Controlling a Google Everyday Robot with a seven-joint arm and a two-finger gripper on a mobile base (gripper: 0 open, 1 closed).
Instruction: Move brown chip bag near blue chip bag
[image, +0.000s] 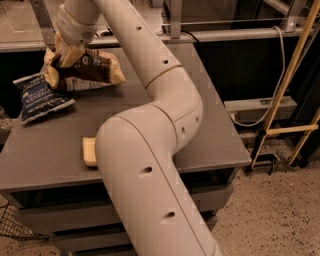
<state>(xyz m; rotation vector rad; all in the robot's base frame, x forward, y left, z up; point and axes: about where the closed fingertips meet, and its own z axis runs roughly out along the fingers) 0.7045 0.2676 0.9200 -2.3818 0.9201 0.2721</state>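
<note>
The brown chip bag (87, 70), dark brown with pale tan ends, is held at the back left of the grey table (210, 130). My gripper (64, 56) is shut on the bag's left end, reaching down from the arm above. The bag's left end touches or overlaps the upper right edge of the blue chip bag (42, 97), a dark navy bag with white lettering that lies flat at the table's left side.
A yellow sponge (89, 151) lies near the table's front, mostly hidden behind my arm (150, 165). Drawers sit under the table top. A rail runs behind the table and yellow poles stand at the right over a speckled floor.
</note>
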